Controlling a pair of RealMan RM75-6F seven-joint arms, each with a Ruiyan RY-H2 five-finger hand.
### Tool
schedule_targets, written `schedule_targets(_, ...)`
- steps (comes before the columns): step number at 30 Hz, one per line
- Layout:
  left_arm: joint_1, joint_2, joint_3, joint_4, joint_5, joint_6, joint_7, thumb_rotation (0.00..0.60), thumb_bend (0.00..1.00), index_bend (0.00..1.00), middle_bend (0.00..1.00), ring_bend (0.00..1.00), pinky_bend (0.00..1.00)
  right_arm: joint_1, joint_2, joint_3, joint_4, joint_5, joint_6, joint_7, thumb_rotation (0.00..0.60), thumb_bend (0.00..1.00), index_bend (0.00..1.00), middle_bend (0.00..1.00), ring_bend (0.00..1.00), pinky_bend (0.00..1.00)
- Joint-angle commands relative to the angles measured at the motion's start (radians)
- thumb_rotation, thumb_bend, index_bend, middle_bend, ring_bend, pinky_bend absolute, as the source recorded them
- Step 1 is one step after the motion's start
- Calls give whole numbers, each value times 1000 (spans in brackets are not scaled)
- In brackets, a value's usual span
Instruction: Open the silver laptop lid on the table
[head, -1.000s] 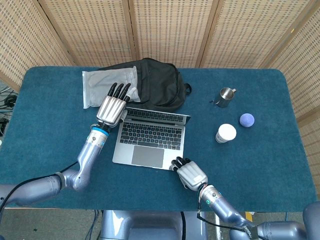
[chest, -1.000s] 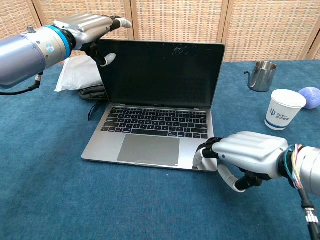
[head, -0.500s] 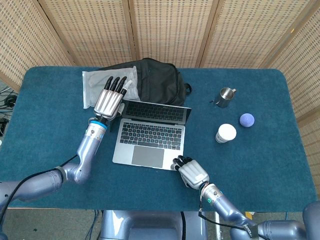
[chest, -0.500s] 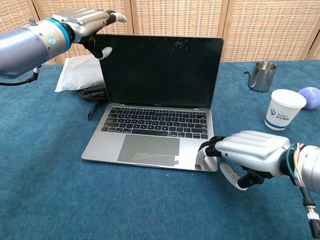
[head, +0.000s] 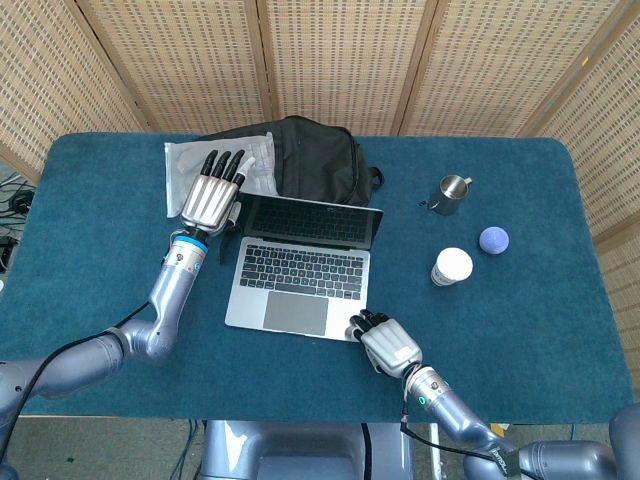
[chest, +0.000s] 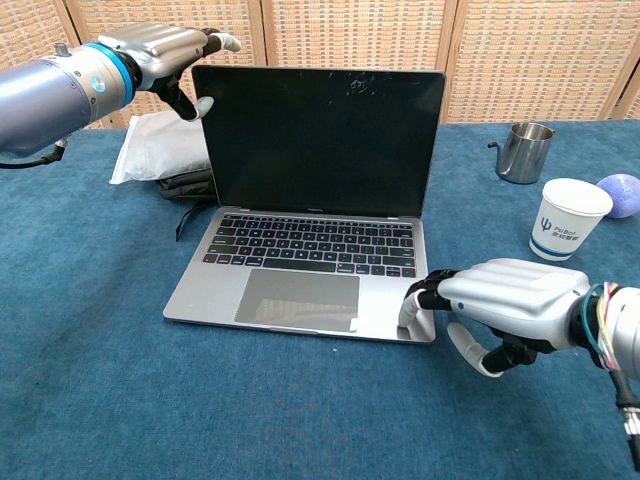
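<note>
The left hand (chest: 165, 50) sits at the top left corner of the lid (chest: 318, 140), fingers stretched flat and close together, thumb hanging just beside the lid's edge; whether it touches the lid I cannot tell, and it clasps nothing. Over the last second it has travelled back, and the lid has swung with it, from leaning toward the keyboard to standing about upright or a little past. In the head view the left hand (head: 212, 195) now lies further toward the back of the counter (head: 90, 230), over the white pouch (head: 185, 170).

The right hand (chest: 510, 305) presses its fingertips on the front right corner of the laptop (chest: 300, 290) base, fingers bent down, holding nothing; it has barely shifted and seems to pin the base while the lid turns.

By my reading the task is all but done: the screen is fully exposed and the keyboard clear.

The laptop is silver, with black keys, a wide trackpad and a dark, unlit screen showing faint smudges near its top. It rests mid-counter, in front of a black bag (head: 315, 170).
</note>
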Motion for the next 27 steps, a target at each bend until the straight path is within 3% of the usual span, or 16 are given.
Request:
schedule_targets(1,-5,-11,4,18,2,-3,-4,600,516,0,0,0,0,-1,5,-1,-4,1,3,-3,600,865,203,145,83,195)
schedule_targets(27,-12,-1,-5,40,-27,5,12,600,516,0,0,0,0,0,6,-18,1,6,2,-17,600,865,204,148,83,195)
